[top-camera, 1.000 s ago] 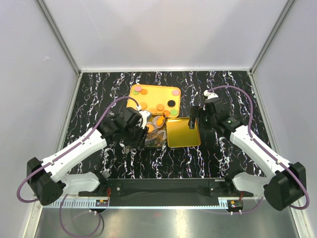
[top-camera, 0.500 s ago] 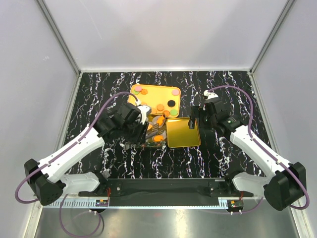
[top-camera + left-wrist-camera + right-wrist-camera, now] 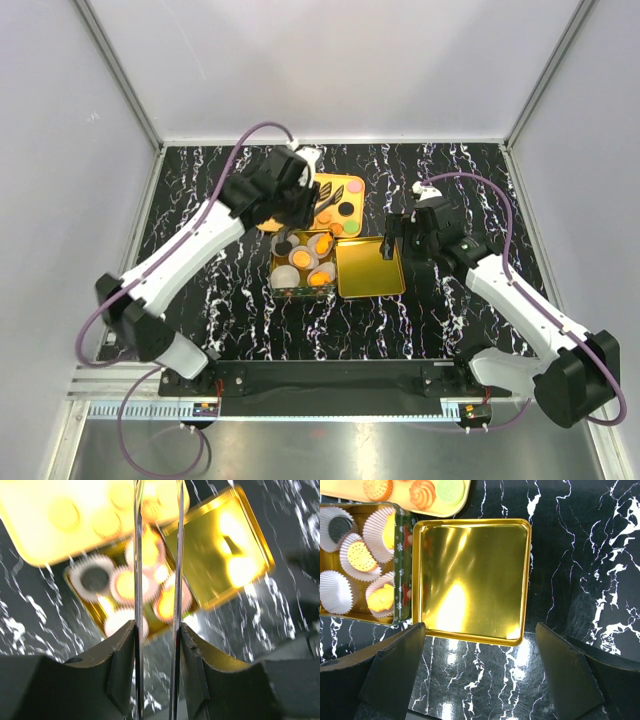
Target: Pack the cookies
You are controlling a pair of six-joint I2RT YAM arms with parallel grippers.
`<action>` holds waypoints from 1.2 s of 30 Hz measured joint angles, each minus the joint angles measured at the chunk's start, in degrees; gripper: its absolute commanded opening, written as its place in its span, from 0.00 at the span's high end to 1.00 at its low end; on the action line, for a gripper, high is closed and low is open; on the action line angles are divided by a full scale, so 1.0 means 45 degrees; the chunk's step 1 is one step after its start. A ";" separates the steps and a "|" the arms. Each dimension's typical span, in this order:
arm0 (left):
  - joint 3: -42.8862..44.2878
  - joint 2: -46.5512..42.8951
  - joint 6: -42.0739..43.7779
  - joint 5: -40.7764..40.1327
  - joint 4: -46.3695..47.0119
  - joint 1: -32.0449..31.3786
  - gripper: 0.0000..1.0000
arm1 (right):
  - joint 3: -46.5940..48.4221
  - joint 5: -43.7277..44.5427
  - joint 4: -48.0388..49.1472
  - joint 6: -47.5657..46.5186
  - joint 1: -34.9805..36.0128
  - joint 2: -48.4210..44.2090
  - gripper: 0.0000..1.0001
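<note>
The cookies lie in two places: loose ones, such as a pink cookie [image 3: 355, 186] and a black one [image 3: 346, 209], on the yellow tray [image 3: 352, 228], and others in white paper cups inside the open tin [image 3: 277, 272], such as an orange cookie [image 3: 361, 556]. My left gripper [image 3: 303, 188] hangs over the tray's left part, shut on metal tongs [image 3: 138, 580]; the tongs' tips are cut off in the blurred left wrist view. My right gripper [image 3: 480, 628] stands open above the far right corner of the gold lid [image 3: 470, 575], holding nothing.
The gold lid [image 3: 370, 268] lies flat against the tin's right side. One paper cup [image 3: 335, 592] in the tin has no cookie in it. Black marbled tabletop [image 3: 450, 180] surrounds everything, and white walls close in the sides and back.
My left arm has swung from the tin's left side up and away to the yellow tray, carrying the tongs and uncovering the tin. The right arm has not moved.
</note>
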 measured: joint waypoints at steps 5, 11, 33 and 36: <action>0.1889 0.2545 0.0287 -0.0403 0.0316 0.0393 0.59 | 0.0000 -0.0029 0.0005 0.0005 0.0000 -0.0282 0.00; 0.3220 0.4760 0.0559 -0.0627 0.0466 0.0505 0.59 | 0.0000 -0.0092 0.0005 0.0000 0.0000 -0.0345 0.00; 0.3551 0.6309 0.0787 -0.0573 0.1112 0.0549 0.52 | 0.0000 -0.0126 0.0015 0.0000 0.0000 -0.0393 0.00; 0.3551 0.6494 0.0787 -0.0568 0.1156 0.0549 0.52 | 0.0000 -0.0126 0.0015 0.0000 0.0000 -0.0393 0.00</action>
